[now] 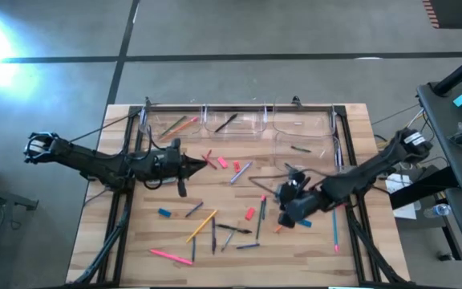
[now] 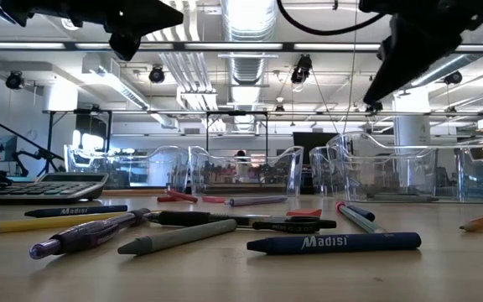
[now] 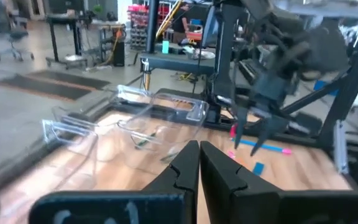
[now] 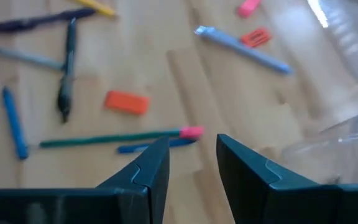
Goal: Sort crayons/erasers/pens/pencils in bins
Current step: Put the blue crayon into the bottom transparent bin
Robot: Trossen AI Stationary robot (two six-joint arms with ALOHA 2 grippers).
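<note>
Right end effector (image 4: 188, 165) hangs with jaws narrowly parted and empty above the green pencil (image 4: 110, 139), toward the table's (image 1: 135, 241) right edge. I worry descending here snags the blue crayon (image 4: 154, 146) touching it. Left end effector (image 3: 199, 168), pinched closed, waits nearer the bins (image 1: 239, 120) along the far edge.

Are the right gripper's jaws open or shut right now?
Open. In its wrist view the right gripper shows a clear gap between its jaws, with bare table visible and nothing held.
</note>
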